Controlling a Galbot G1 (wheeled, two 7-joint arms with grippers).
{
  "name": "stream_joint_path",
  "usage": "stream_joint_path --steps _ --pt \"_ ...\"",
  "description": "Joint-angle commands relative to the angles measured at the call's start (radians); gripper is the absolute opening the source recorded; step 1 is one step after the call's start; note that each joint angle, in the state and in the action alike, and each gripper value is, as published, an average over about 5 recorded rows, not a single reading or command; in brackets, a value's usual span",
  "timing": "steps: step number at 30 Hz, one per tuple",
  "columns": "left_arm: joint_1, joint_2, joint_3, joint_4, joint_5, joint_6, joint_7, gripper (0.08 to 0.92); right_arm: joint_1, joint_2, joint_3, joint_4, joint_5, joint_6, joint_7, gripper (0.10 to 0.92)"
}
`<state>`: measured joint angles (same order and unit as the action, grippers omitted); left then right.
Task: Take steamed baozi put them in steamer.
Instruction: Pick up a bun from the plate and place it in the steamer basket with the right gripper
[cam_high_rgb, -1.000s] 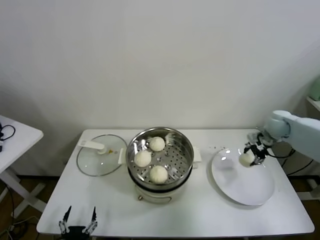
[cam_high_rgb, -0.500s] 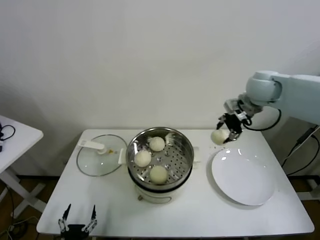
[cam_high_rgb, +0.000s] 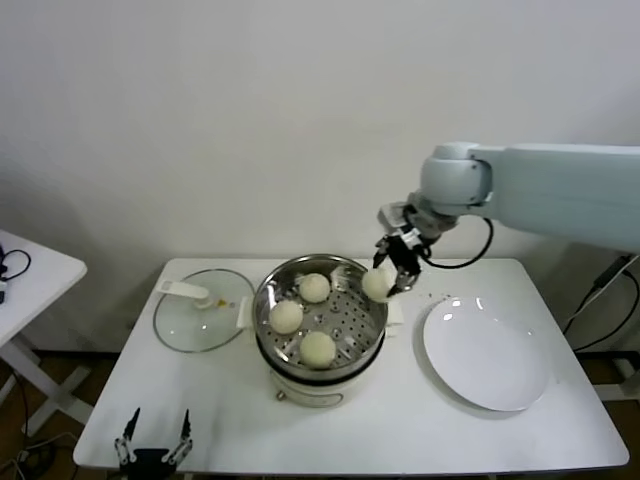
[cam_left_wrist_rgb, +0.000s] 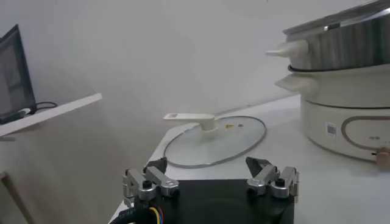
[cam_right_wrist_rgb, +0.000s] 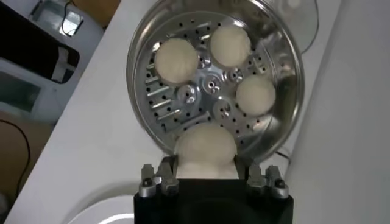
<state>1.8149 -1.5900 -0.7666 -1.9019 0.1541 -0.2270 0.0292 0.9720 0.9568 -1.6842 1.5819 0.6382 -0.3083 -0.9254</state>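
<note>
Head view: three buns (cam_high_rgb: 300, 317) sit in the steamer (cam_high_rgb: 320, 345); right gripper (cam_high_rgb: 388, 277), clamped on the fourth bun (cam_high_rgb: 376, 285), hangs above its rim, plate (cam_high_rgb: 486, 356) bare.

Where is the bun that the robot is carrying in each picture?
Head view: the carried bun is in the right gripper, over the steamer's right rim.
Left wrist view: not in it; only the steamer's side shows.
Right wrist view: the bun sits between the jaws, over the steamer's edge.
Shared landmark: the steamer.
</note>
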Motion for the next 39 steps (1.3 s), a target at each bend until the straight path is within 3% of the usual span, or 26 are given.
stream_joint_path --steps 1,9,27,39 --pt "0.003 -0.003 0.000 -0.002 0.001 -0.004 -0.001 0.823 -0.192 0.084 0.059 -0.049 -0.066 -0.039 0.047 0.629" --pt "0.008 -0.003 -0.002 0.005 0.003 -0.011 -0.003 0.823 -0.310 0.102 0.112 -0.145 -0.128 -0.043 0.057 0.628" --pt "-0.002 -0.002 -0.001 0.003 0.001 -0.003 -0.002 0.823 -0.342 0.135 0.137 -0.186 -0.121 -0.043 0.067 0.637" --pt "0.006 -0.001 -0.004 -0.015 0.002 -0.002 -0.001 0.823 -0.178 -0.025 0.112 -0.064 -0.018 -0.037 0.111 0.819"
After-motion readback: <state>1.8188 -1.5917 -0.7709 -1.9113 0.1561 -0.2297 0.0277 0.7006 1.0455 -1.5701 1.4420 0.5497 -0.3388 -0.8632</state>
